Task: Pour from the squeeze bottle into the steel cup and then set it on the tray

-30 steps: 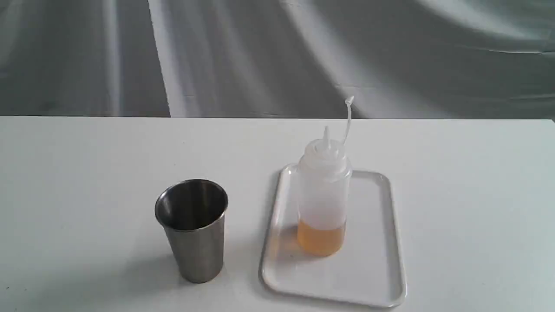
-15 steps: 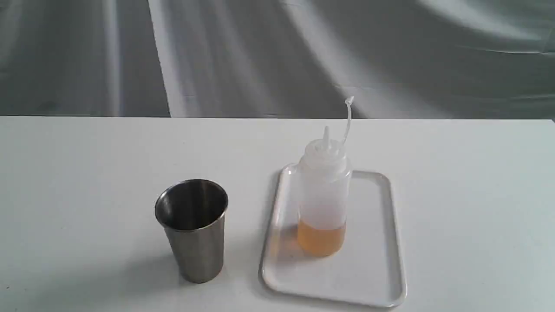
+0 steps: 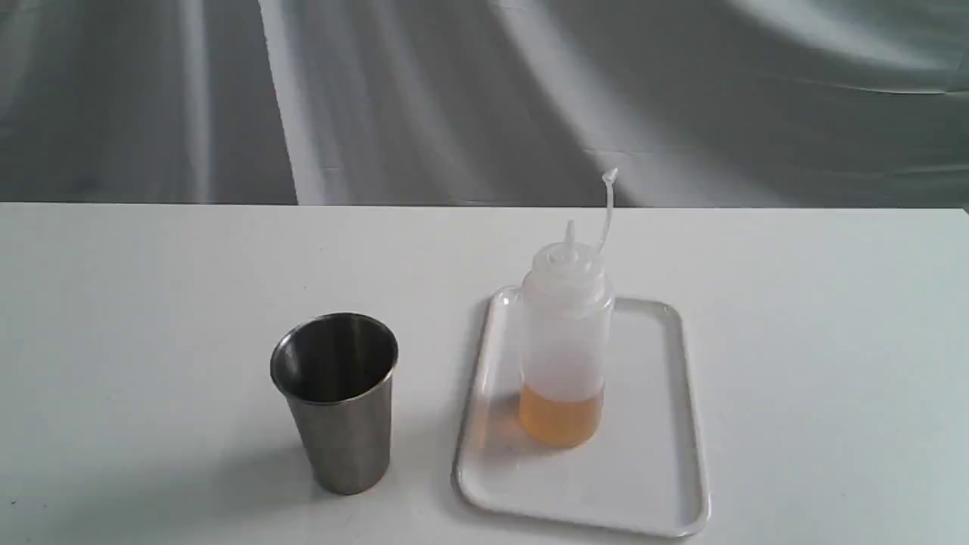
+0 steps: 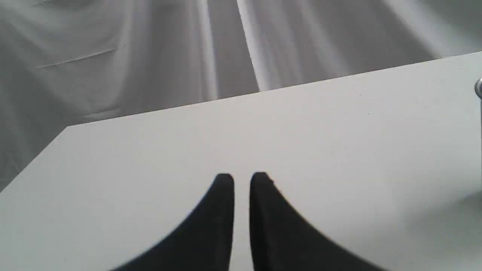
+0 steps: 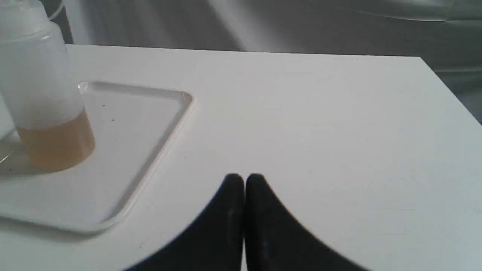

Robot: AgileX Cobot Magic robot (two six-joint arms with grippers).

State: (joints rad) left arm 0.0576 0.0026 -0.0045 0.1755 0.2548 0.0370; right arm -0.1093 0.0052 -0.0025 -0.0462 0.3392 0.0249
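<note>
Biggest first: the plain white table (image 3: pixel 833 341), with both claws over it and out of the exterior view. The flat white rectangular plastic tray (image 3: pixel 643 473) sits near the right claw (image 5: pixel 244 180), on its side toward the left claw (image 4: pixel 241 180). The translucent whitish squeeze bottle with amber liquid (image 3: pixel 564 341) stands upright on it. My guess is it's light, bottom-heavy and soft-walled, so grab mid-body and gently, or it squirts. The tapered brushed-steel cup (image 3: pixel 341 424) stands off the tray, well apart from the left claw. The right claw is pinched together and the left shows a thin slit; both are empty. Versus a second ago, nothing has moved.
</note>
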